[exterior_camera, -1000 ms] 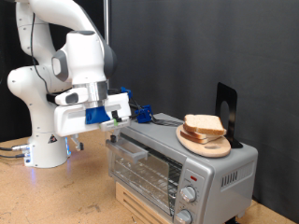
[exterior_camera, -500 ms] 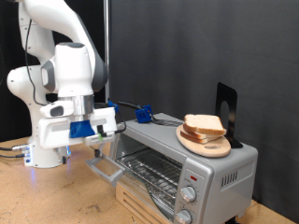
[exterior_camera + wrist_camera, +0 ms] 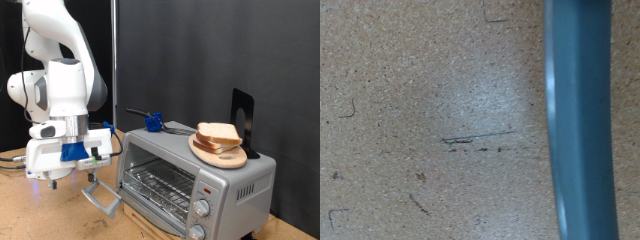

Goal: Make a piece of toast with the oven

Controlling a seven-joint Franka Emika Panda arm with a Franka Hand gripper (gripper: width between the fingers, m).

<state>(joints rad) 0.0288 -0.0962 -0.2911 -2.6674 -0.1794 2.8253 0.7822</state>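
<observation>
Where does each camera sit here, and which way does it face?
Exterior view: off the arm, above the table, facing the oven with its door dropped open and the bread on a plate on top; the white arm and tool stand at the exterior view's left.
Wrist view: on the hand, facing the speckled tabletop; a blue-grey bar crosses it; no fingers show.
Shared: the tabletop.

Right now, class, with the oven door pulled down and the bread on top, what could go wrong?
1. The gripper sits low by the open door's handle; a careless move might knock the door.
2. The two slices of bread rest on a wooden plate on top of the oven, near the edge; jolting the oven could slide them off.
</observation>
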